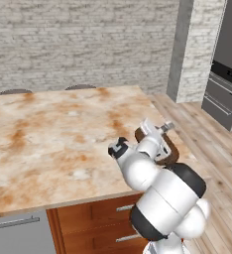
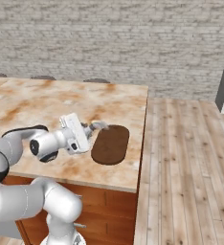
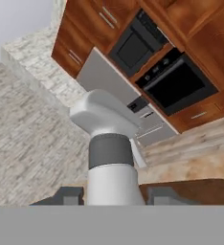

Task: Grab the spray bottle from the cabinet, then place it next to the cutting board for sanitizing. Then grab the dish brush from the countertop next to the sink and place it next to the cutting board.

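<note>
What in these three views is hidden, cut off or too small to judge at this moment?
- Spray bottle base: hand view, cut off at the bottom edge; whether it rests on the countertop cannot be told.
- Bottle body: right base view, hidden behind the hand; just the nozzle pokes out.
- Cutting board: left base view, mostly covered by the arm.
- Gripper contact with the bottle: the fingertips flank it, but the touch points are cut off.

Far wall: pale grey brick wall (image 2: 114, 43).
Right floor: light wooden plank floor (image 2: 185, 162).
Far right: tall grey fridge (image 3: 181, 86).
Near front: reddish-brown wooden drawers (image 1: 95, 225).
</note>
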You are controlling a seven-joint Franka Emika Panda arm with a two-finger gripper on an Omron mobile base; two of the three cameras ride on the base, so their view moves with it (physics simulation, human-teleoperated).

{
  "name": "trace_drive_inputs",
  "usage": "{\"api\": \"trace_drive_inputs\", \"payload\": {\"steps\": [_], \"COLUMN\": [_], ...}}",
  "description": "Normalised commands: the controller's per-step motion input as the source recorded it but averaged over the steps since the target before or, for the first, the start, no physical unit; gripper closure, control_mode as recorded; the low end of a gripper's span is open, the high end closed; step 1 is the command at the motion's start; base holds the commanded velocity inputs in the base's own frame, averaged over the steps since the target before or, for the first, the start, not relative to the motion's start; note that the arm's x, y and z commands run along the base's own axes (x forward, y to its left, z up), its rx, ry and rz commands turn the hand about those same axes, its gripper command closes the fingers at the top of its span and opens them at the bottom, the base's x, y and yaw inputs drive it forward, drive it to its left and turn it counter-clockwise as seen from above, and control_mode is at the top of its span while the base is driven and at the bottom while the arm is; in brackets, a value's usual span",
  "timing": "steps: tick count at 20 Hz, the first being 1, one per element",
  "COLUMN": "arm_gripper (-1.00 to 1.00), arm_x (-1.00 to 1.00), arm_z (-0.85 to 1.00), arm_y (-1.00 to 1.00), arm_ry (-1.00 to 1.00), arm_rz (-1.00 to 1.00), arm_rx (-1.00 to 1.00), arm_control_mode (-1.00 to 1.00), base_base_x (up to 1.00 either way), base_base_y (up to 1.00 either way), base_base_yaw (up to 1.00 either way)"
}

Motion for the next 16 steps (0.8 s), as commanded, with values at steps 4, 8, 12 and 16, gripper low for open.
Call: {"api": "trace_drive_inputs", "payload": {"steps": [4,8,12,16], "arm_gripper": [1.00,1.00,1.00,1.00], "arm_x": [-0.14,0.00,0.00,0.00], "arm_z": [-0.14,0.00,0.00,0.10], "arm_y": [0.52,0.82,0.86,0.87], "arm_ry": [-0.49,-0.19,-0.08,-0.10], "arm_rz": [-0.60,-0.59,-0.60,-0.57], "arm_rx": [-0.21,-0.22,-0.22,-0.25], "arm_control_mode": [-1.00,-1.00,-1.00,-1.00], "base_base_x": [0.00,0.00,0.00,0.00], "base_base_y": [0.00,0.00,0.00,0.00], "base_base_yaw": [0.00,0.00,0.00,0.00]}}
